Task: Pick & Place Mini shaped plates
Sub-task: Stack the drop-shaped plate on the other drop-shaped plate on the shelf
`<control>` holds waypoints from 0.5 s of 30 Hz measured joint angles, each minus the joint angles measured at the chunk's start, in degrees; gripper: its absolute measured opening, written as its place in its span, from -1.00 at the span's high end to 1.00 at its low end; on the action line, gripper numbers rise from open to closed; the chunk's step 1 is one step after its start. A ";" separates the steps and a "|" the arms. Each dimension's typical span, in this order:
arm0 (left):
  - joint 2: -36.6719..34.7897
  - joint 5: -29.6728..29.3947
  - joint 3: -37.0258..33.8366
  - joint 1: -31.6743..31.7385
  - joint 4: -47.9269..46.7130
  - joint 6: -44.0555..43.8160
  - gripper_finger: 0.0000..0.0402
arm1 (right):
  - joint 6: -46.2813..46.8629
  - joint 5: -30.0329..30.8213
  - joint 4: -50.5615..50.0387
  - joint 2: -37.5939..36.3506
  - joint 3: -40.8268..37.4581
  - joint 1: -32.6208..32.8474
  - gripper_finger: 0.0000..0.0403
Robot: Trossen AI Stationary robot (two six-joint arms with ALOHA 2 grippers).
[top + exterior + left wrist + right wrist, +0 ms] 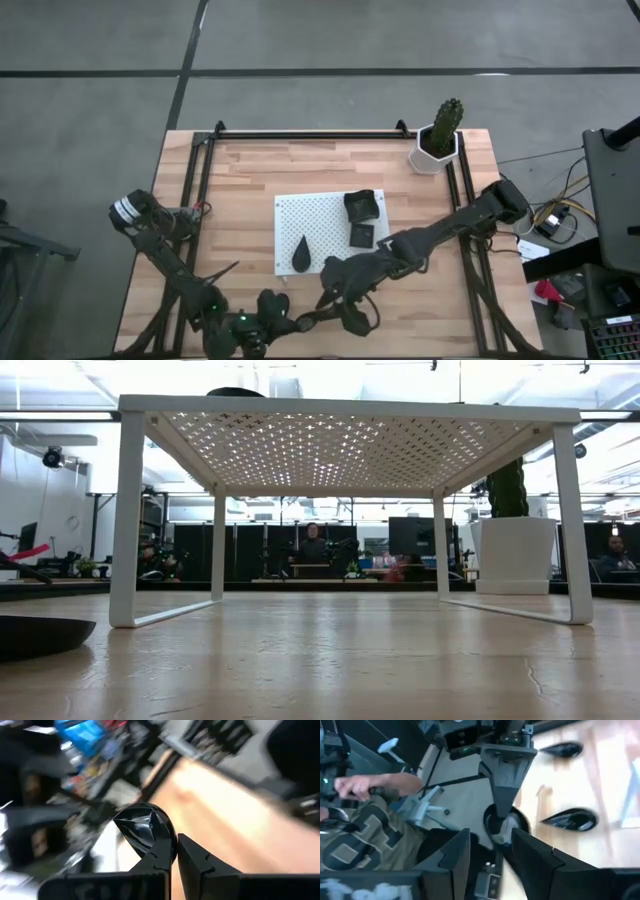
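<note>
The mini shaped plates are small black dishes. Two square ones (362, 205) (362, 236) and a teardrop one (302, 253) lie on the white perforated board (320, 215). Two more teardrop plates (570, 820) (561, 750) rest flat on the wood near the table's near edge. My left gripper (176, 862) (289, 329) is shut on another black teardrop plate (145, 827) at the near edge. My right gripper (490, 857) (347, 316) faces it, open, with its fingers on either side of that plate (502, 824) and apart from it. My left gripper pinches the teardrop plate by its rim at the rounded end (169, 845) between its two fingertips. The plate sticks out beyond the fingers, tilted, with its hollow side showing. In the right wrist view it sits at the tip of the left fingers (507, 795), off the wood.
A white hexagonal pot with a cactus (440, 138) stands at the far right corner. The board stands on legs (128, 520), with room under it. One dark plate (40, 635) lies on the wood at the low view's left. A person's hand (370, 785) shows beyond the near edge.
</note>
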 joint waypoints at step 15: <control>-0.13 -32.21 2.63 0.23 -2.07 -1.28 0.93 | -8.49 15.93 -0.34 -2.91 -1.08 7.57 0.32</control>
